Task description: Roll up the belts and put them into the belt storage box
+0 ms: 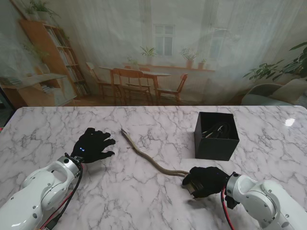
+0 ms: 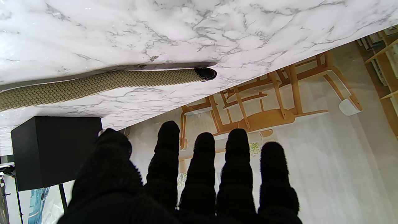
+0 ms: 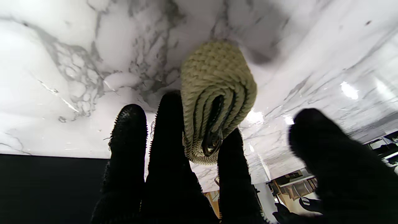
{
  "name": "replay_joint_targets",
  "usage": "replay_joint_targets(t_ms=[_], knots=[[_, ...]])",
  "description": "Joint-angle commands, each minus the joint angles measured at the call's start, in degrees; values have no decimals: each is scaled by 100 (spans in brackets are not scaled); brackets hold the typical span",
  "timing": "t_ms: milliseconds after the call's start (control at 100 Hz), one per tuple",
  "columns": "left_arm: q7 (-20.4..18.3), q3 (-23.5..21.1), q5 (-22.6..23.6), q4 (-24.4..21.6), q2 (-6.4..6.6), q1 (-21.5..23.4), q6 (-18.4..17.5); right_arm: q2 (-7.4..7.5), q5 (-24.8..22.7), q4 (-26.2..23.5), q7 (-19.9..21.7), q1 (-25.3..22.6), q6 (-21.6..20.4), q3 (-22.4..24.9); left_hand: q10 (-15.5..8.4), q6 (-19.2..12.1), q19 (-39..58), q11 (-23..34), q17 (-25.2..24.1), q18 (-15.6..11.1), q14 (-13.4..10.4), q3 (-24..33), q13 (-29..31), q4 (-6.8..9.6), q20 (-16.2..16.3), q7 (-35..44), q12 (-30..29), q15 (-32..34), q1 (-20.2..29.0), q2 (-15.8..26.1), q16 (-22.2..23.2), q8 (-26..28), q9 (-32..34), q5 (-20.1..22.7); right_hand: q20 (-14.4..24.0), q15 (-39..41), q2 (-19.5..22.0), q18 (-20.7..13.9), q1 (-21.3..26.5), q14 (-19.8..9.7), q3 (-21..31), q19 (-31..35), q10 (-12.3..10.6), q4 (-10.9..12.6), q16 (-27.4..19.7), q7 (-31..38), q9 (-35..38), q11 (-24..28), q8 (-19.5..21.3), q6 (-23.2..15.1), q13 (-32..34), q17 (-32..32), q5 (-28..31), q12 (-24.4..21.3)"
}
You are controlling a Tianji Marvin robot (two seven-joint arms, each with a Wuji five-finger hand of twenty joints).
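The right hand [image 1: 205, 180], in a black knit glove, rests low on the marble table [image 1: 144, 201] at the near right, its fingers [image 3: 169, 149] curled around a small coil of woven tan belt [image 1: 151, 160]. The right wrist view shows that coil [image 3: 216, 102] wound in several layers, pressed between the fingers with the thumb [image 3: 329, 149] standing off to one side. From the coil the rest of the belt runs out flat across the marble, snaking to the left and away from me to a dark tip [image 1: 123, 131] near the table's middle.

The left hand [image 1: 93, 145], gloved the same way, sits on the left side of the table with its fingers [image 2: 199, 168] spread and nothing between them. It is near the belt's free tip but not touching it. In the left wrist view the braided strap [image 2: 93, 85] lies along the marble, ending in a dark cap [image 2: 205, 73].

The belt storage box [image 1: 217, 135], black and open-topped, stands on the right half of the table, farther from me than the right hand and well apart from the left. Something dark lies inside it [image 1: 216, 129], but what it is cannot be made out.
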Motion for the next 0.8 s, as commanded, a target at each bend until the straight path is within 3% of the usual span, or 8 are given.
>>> replay_joint_targets(t_ms=[0,150,220,300,440,540,640,790], knots=[[-80,0,6,-8,-11,11,16,58,1,146,188,-137,103,-72,47,126,-74,87,-27,186,105,-133,93,14,77,-16,80,89,2,269,61,-44,108,-13,-199,-963,-265,-254,398,-343,960,-84,-272,276,-581,48,-431,-79,196,1203,170,18,-339,-75],[-69,-13,6,-8,-12,18,23,80,-2,56,366,-134,170,-78,48,136,-76,87,-29,186,109,-131,91,14,74,-10,80,88,10,269,60,-43,110,-2,-365,-971,-1107,-368,1657,-404,2739,-174,-438,374,-745,91,-765,-16,552,1079,2,-46,-945,-85],[-70,-12,7,-7,-12,16,25,90,-163,28,391,-140,157,-74,49,134,-72,90,-21,183,111,-135,92,13,75,-9,82,89,7,265,61,-43,114,0,-389,-953,-1155,-448,2308,-436,2759,-187,-756,309,-748,131,-878,-7,682,814,15,0,-1357,-91],[-77,-6,6,-6,-11,12,24,92,-396,10,372,-148,146,-81,45,138,-73,91,-25,181,108,-135,93,13,74,-7,82,90,7,265,61,-42,114,2,-1739,-918,-1418,-315,3073,-495,2617,345,-1023,-248,-738,289,-975,33,706,608,82,-31,-1623,-81],[-91,2,7,-5,-10,5,16,73,-969,65,11,-163,62,-104,45,138,-72,95,-17,184,94,-132,98,14,72,-3,84,92,17,262,61,-42,121,5,-1959,-676,-1533,-321,3270,-484,2392,740,-1619,-525,-562,816,-792,140,644,-45,420,181,-1766,-35],[-94,7,8,-1,-9,2,17,61,-1327,115,-290,-181,55,-133,44,137,-72,94,-21,186,102,-134,96,14,71,-2,83,92,13,267,61,-42,116,2,-1567,-492,-1297,-447,2900,-323,1856,680,-1955,-282,-161,1459,-539,107,395,-463,665,415,-1565,-17],[-91,13,9,4,-8,-3,19,53,-1520,180,-525,-182,60,-174,39,142,-69,99,-18,183,99,-134,103,14,72,1,85,95,14,263,62,-42,126,6,-67,-417,-1199,-552,2096,-168,1350,197,-2052,-54,108,1920,-361,86,380,-708,754,551,-973,-2],[-89,20,8,11,-8,-7,19,33,-1654,309,-921,-172,113,-242,48,150,-70,102,-20,182,102,-131,99,14,69,5,86,94,21,260,62,-41,129,10,217,-267,-1030,-219,1763,14,1016,259,-2100,-509,290,3049,-95,14,695,-1025,679,417,-76,-16]])
